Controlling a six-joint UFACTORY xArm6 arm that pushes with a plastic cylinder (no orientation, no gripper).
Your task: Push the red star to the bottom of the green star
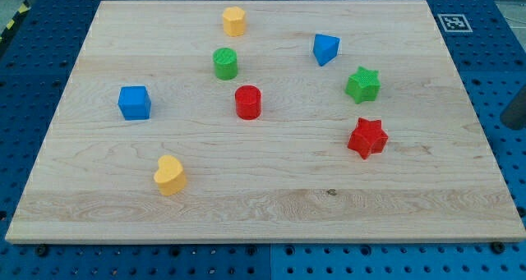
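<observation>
Pale wooden board on a blue pegboard bench. Eight blocks scattered on top: yellow hexagon-ish one far, green cylinder, red cylinder, blue cube left, yellow heart near, blue wedge, green star, red star right below it.

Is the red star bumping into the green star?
Apart. The camera view shows bare wood between the red star and the green star above it. My tip does not show clearly here.
</observation>
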